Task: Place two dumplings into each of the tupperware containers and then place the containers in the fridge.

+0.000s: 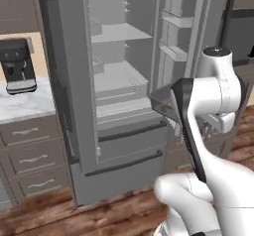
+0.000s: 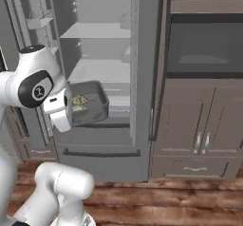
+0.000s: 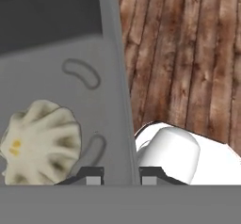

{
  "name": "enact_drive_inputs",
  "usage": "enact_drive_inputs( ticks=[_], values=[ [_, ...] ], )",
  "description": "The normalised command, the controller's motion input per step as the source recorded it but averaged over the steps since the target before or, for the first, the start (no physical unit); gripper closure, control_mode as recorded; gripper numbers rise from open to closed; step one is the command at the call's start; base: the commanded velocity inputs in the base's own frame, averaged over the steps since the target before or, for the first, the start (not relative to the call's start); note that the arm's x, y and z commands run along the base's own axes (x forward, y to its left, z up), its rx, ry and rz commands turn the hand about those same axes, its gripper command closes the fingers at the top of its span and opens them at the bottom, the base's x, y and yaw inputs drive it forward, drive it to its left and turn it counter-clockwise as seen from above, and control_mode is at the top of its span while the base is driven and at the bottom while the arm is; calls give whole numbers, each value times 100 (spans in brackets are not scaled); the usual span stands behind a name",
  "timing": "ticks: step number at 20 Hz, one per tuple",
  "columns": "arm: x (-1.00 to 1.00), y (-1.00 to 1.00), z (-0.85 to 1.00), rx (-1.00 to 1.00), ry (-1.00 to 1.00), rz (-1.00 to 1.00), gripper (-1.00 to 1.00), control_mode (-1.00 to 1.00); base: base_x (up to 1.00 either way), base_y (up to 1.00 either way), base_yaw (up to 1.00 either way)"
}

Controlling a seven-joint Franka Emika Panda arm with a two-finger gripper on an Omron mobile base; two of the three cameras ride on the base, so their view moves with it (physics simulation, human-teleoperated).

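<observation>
Gripper is pinched narrow on the rim of the grey tray, which hangs off it in front of the open fridge. A dumpling lies loose inside, just beside the fingers. Tray looks stiff, light and likely slippery; the one-sided wall grip may tilt, so keep it level.

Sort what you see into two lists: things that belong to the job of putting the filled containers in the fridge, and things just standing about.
Belongs to the job:
- dark grey container, clamped by its wall in the tool
- dumpling inside it
- fridge, doors open

Just standing about:
- coffee machine
- microwave
- cabinet drawers
</observation>
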Motion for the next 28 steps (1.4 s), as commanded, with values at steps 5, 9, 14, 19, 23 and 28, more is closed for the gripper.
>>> enact_drive_inputs(
  ticks=[5, 9, 14, 19, 23, 28],
  values=[
    [0, 0, 0, 0, 0, 0, 100, 100, 86, 7, -1],
    [0, 0, 0, 0, 0, 0, 100, 100, 83, 0, 10],
    [0, 0, 0, 0, 0, 0, 100, 100, 93, -16, 13],
    [0, 0, 0, 0, 0, 0, 100, 100, 72, -34, 11],
    [0, 0, 0, 0, 0, 0, 100, 100, 41, -5, 8],
    [0, 0, 0, 0, 0, 0, 100, 100, 31, 0, 10]
  ],
)
